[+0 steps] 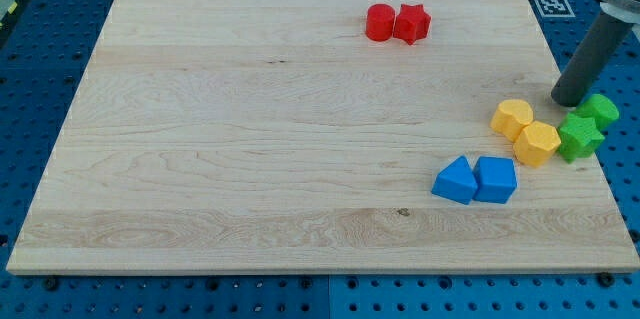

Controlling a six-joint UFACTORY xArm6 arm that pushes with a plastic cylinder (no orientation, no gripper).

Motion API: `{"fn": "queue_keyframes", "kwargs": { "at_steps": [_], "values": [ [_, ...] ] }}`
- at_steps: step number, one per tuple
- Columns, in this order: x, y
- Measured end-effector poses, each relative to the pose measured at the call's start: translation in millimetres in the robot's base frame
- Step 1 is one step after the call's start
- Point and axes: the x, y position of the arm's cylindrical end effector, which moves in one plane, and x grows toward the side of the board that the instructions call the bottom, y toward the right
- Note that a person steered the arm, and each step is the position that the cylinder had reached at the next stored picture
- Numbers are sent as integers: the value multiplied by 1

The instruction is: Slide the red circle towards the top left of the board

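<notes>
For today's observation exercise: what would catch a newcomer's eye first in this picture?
Probably the two touching red blocks near the view's top: the red circle and the red star. Next, the crowd at the view's right, where my tip stands just beside the round green block, beside two yellow blocks.

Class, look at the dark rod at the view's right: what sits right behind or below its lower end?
My tip meets the board just beside the green blocks. The rod hides the board behind it; whether it touches the blocks cannot be told.
</notes>
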Motion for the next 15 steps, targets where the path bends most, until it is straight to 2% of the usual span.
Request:
{"fn": "queue_keyframes", "kwargs": {
  "at_steps": [1,2,3,4,7,12,15],
  "values": [
    [-1,-39],
    [-3,-13],
    [-11,-24],
    [-58,-53],
    [-98,-59],
    [-109,-62],
    [-132,-163]
  ]
}}
